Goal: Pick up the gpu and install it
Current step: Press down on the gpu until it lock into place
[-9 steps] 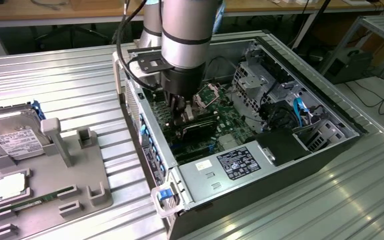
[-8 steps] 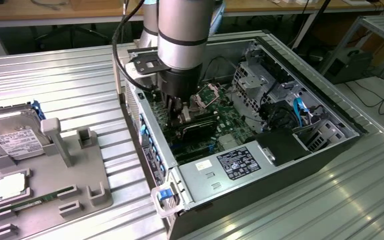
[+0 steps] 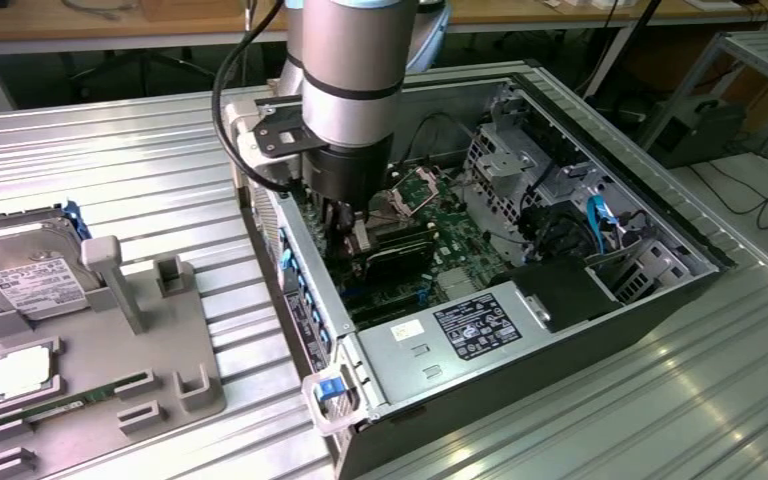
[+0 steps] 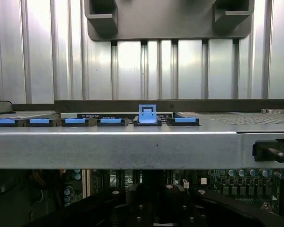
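The arm is plunged down into the open computer case (image 3: 651, 215), which lies on its side on the ribbed metal desk (image 3: 131, 180). The claw (image 3: 353, 238) sits deep among the boards, its fingers pressed together, and to its right in the exterior view is the gpu (image 3: 398, 258), the dark flat card standing on edge over the green motherboard (image 3: 471, 245). The card is not pinched in the claw.

Here is the relation that matters: the gpu lies off to the right of the claw, not directly below it, and its long axis runs along the motherboard from the case's rear wall, the one with the blue slot clips (image 3: 307, 300), toward the drive cage (image 3: 524, 160). The card sits low, close to the board, apparently at or in its slot; whether it is fully seated cannot be told.

From the wrist view, the case's silver rear rail (image 4: 132, 149) crosses in front, with a row of blue clips (image 4: 75, 121) along it and one clip standing raised (image 4: 147, 115).

Off to the exterior view's left, the grey fixture tray (image 3: 104, 360) holds the hard drive (image 3: 24, 280) and a green memory stick (image 3: 57, 408), well apart from the action.
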### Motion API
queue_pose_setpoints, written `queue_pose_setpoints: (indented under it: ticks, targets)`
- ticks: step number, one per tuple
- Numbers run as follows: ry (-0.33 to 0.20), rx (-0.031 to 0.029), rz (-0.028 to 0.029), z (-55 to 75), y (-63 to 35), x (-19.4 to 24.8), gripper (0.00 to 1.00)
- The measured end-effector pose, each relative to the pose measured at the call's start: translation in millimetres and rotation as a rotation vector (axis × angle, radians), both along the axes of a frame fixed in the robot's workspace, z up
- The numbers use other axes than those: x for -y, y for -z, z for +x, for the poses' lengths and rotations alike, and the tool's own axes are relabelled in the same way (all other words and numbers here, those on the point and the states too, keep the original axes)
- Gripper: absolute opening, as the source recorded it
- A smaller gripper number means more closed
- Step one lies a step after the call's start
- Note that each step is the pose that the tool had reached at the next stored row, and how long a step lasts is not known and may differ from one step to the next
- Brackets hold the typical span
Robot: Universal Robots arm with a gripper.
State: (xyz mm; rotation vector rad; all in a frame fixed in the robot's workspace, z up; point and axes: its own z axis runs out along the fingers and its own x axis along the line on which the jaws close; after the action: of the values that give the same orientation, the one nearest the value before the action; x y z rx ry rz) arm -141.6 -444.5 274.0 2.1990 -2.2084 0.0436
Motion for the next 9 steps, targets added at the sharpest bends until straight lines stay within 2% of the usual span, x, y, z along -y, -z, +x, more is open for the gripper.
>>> queue_pose_setpoints:
  ticks: [7, 8, 9]
  targets:
    - [0.0, -0.0009, 0.0004, -0.2, 3.4, 0.0, 0.11]
    - [0.0, 0.0001, 0.0017, -0.1, 2.2, -0.1, 0.11]
    - [0.0, -0.0001, 0.0014, -0.2, -3.1, -0.1, 0.11]
